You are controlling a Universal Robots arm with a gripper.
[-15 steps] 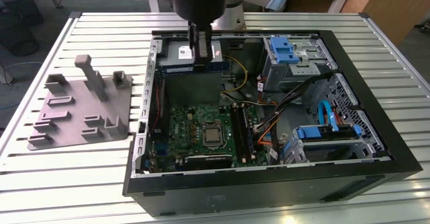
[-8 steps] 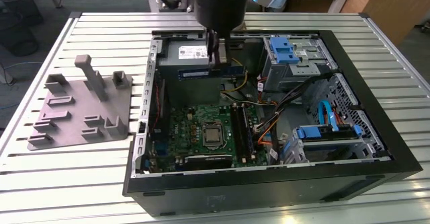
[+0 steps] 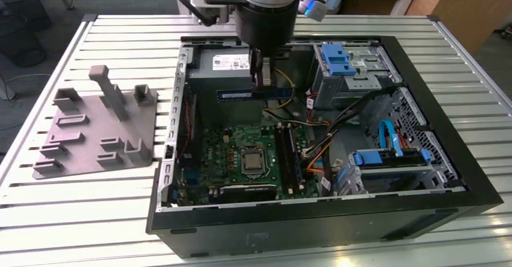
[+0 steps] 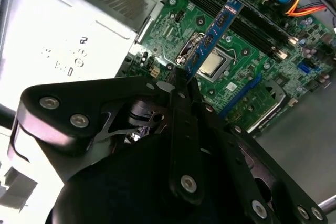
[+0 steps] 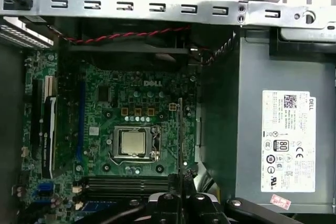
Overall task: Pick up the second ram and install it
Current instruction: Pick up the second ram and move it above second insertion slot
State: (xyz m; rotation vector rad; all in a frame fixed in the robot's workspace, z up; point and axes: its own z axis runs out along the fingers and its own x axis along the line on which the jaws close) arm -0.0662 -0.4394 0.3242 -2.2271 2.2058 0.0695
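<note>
The gripper (image 3: 262, 82) is clamped on the second ram (image 3: 237, 93). Its black fingers (image 4: 181, 124) pinch the stick's upper long edge, and in the exterior view the board juts out to either side of them. The stick hangs inside the open computer case (image 3: 448, 129), above the motherboard (image 3: 228, 153) that lies below the gripper, and it is seated in no slot.

Close beside the gripper stands the power supply (image 5: 273, 129), whose grey wall is the nearest edge. In the first wrist view the ram, seen edge-on, lies between that wall and the CPU socket (image 5: 132, 142). Beyond the fingertips the long black memory slots (image 4: 247, 24) lie with open space above them.

Past the slots, farther from the gripper, a bundle of coloured cables (image 3: 320, 138) crosses the case toward the blue drive brackets (image 3: 336, 60). Outside the case, well away from the gripper, a grey fixture plate (image 3: 96, 129) rests on the slatted table (image 3: 48, 207).
</note>
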